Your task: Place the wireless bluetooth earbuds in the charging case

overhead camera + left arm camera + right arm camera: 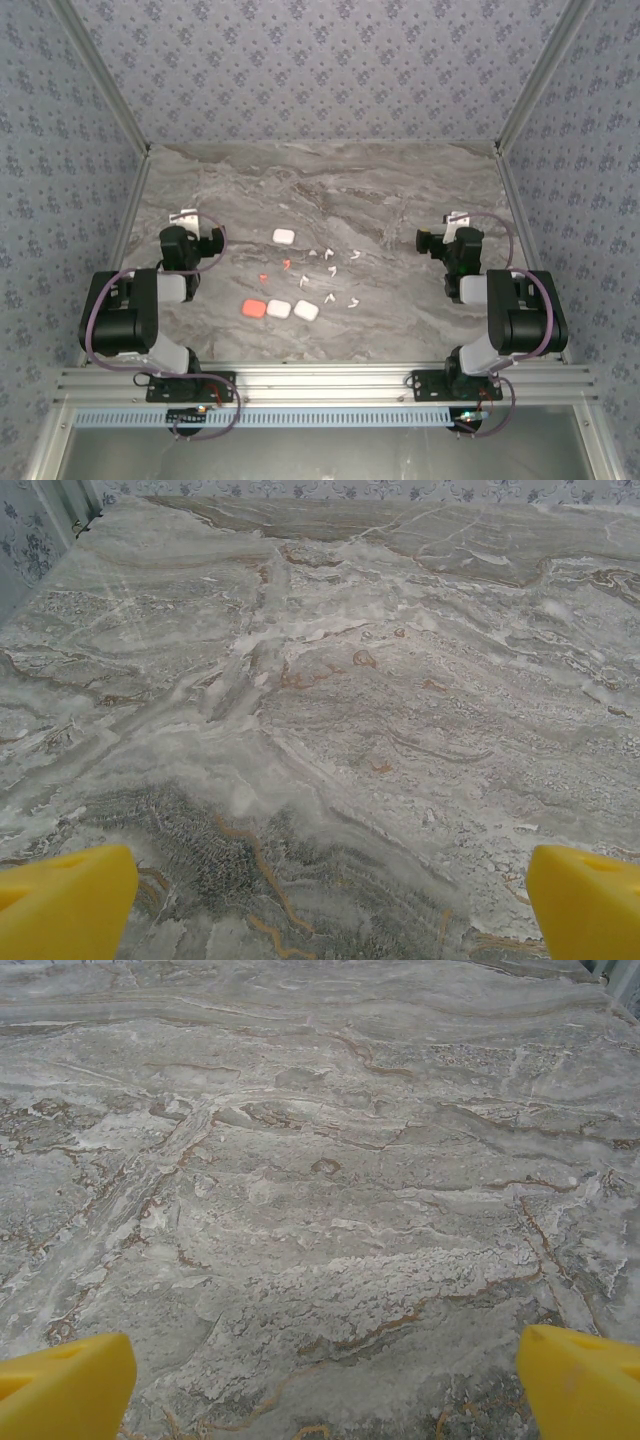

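The wireless bluetooth earbuds lie loose at the table's middle: several tiny white ones point(331, 270) and two coral-red ones point(287, 264). Rounded charging cases lie shut around them. One white case point(284, 236) is farther back. Nearer the arms, a coral-red case point(253, 309) and two white cases point(279, 309) form a row. My left gripper point(186, 217) hovers left of the group, my right gripper point(458, 219) to its right. Both are open, their yellow fingertips point(65, 900) point(65, 1385) far apart over bare marble, with nothing between the left gripper's point(330, 900) or the right gripper's point(325, 1385) tips.
The marble tabletop point(330, 190) is walled by patterned panels at the back and both sides. Metal frame posts point(130, 215) run along the left and right edges. The arm bases are bolted to a rail point(320, 382) at the near edge.
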Motion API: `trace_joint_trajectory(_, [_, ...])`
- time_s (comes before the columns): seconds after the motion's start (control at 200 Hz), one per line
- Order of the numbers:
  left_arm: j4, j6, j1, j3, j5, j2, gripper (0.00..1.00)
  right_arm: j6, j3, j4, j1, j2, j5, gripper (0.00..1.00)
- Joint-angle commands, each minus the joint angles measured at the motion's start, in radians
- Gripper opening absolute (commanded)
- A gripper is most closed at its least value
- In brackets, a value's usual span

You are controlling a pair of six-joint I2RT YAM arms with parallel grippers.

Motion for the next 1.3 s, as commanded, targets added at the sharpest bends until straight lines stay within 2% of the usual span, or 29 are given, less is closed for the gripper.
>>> trace_joint_trajectory(0.0, [0.001,-0.006,-0.005,0.013,-0.002,0.004,0.99,-0.013,0.019,0.007,0.003,0.003,0.02,1.0])
trace_joint_trajectory(0.435, [0.0,-0.009,-0.005,0.011,-0.005,-0.001,0.99,-0.005,0.018,0.012,-0.007,0.0,0.005,1.0])
trace_joint_trajectory(0.5, [-0.034,-0.011,-0.004,0.012,-0.011,-0.046,0.99,0.005,0.035,-0.045,-0.009,-0.039,0.015,1.0])
trace_joint_trajectory(0.66, [-0.247,-0.042,-0.007,0.034,-0.047,-0.292,0.99,0.012,0.102,-0.28,-0.011,-0.208,0.012,1.0])
trace_joint_trajectory(0.765, [-0.555,-0.188,-0.004,0.153,-0.067,-0.427,0.99,0.051,0.178,-0.492,-0.005,-0.298,-0.059,1.0])
trace_joint_trajectory(0.815, [-0.665,-0.265,-0.005,0.205,-0.041,-0.458,0.99,0.07,0.228,-0.611,0.011,-0.333,-0.09,1.0])
trace_joint_trajectory(0.904, [-0.787,-0.397,-0.005,0.255,0.031,-0.488,0.99,0.079,0.321,-0.818,0.064,-0.37,-0.151,1.0])
trace_joint_trajectory(1.004, [-0.888,-0.509,-0.022,0.272,0.094,-0.518,0.99,0.069,0.412,-1.038,0.169,-0.394,-0.157,1.0])
trace_joint_trajectory(1.104, [-0.887,-0.613,-0.067,0.232,0.158,-0.548,0.99,0.045,0.466,-1.192,0.317,-0.399,-0.132,1.0])
trace_joint_trajectory(1.294, [-0.848,-0.73,-0.164,0.17,0.139,-0.569,0.99,0.067,0.512,-1.33,0.568,-0.347,-0.117,1.0])
